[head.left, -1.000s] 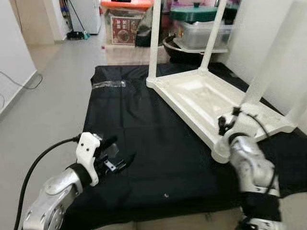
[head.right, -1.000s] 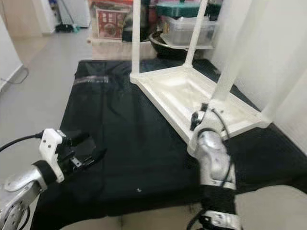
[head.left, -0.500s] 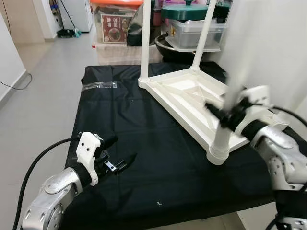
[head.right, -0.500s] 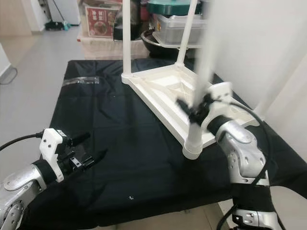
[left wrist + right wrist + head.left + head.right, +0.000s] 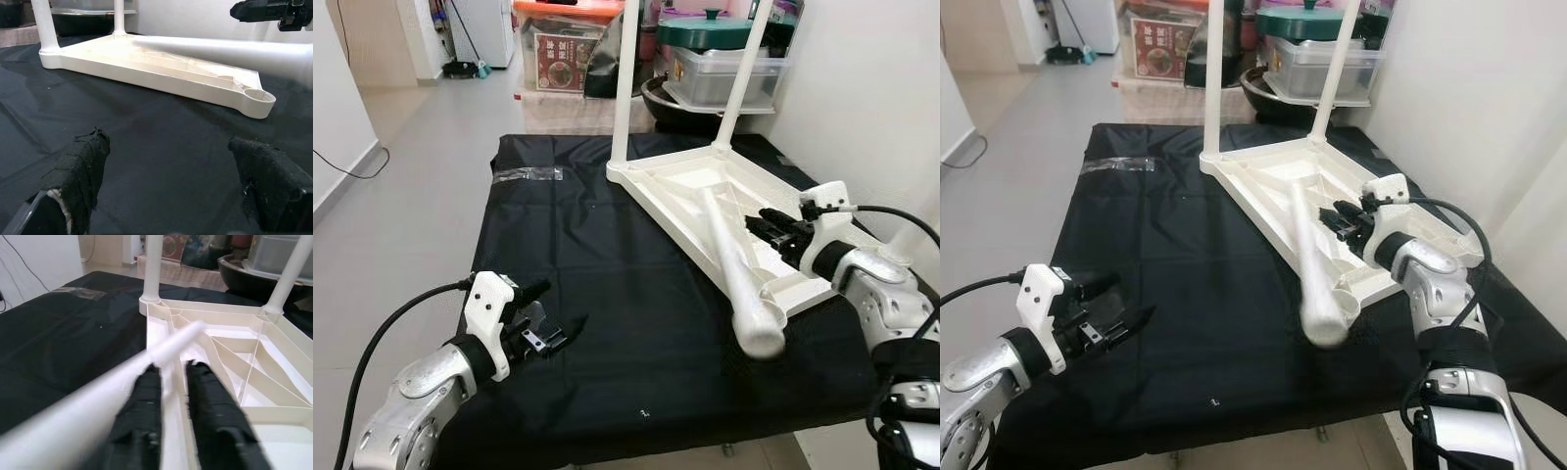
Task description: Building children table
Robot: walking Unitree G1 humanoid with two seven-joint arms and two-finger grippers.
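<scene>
The white children's table top lies upside down on a black cloth, with two legs standing upright at its far corners. A third, loose white leg is falling, slanted above the top, its thick end over the near rim. My right gripper hovers over the top beside this leg's thin end. In the right wrist view its fingers are nearly together with nothing held, and the blurred leg crosses in front of them. My left gripper hangs open above the cloth at the near left, holding nothing.
The black cloth covers a low platform, with a strip of clear tape at its far left. Storage boxes and a pot crowd the back edge. A white wall stands close on the right. Bare floor lies to the left.
The leg that stood upright at the near corner by my right gripper has tipped over and is still falling above the upturned top. The left arm stays put; the camera shifted slightly.
</scene>
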